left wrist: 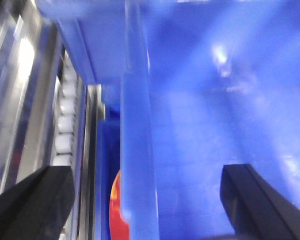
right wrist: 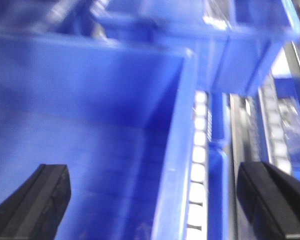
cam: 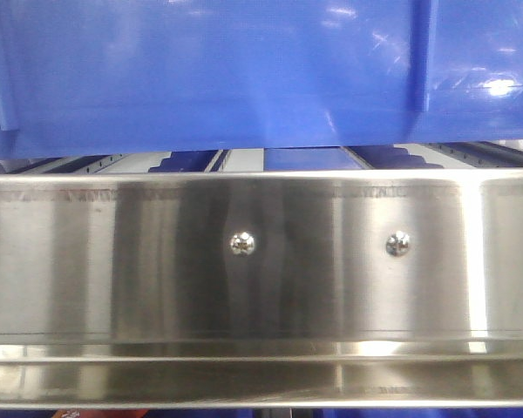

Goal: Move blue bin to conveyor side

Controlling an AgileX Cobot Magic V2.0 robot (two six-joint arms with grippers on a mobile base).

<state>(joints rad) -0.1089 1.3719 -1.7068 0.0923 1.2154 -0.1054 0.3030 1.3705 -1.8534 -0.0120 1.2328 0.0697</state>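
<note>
The blue bin (cam: 209, 78) is seen resting on a roller rack (cam: 244, 160), its glossy ribbed side wall filling the upper part of the front view. Below it, the rack's polished steel rail (cam: 261, 287) is shown running across the frame, fastened with two screws (cam: 242, 244). Neither claw is caught in this view.

The arms are shown only by the wrist cameras, both of them blurred. In the left wrist view, the left claw (left wrist: 142, 195) is seen spread wide, one black finger (left wrist: 35, 200) outside the bin and the other inside, with the bin's thick rim standing between them. Whether either finger touches the wall cannot be told. A line of white rollers (left wrist: 65, 125) and steel rails are seen to the outer side, and a red-orange shape (left wrist: 116, 210), too blurred to name, is glimpsed low beside the rim.

In the right wrist view, the right claw (right wrist: 152, 195) is likewise held open astride the opposite rim, one finger over the bin's bare interior and the other beyond the wall, above the rack. White rollers are seen just beside that wall, and a second blue crate (right wrist: 240, 45) is shown farther along the rack.
</note>
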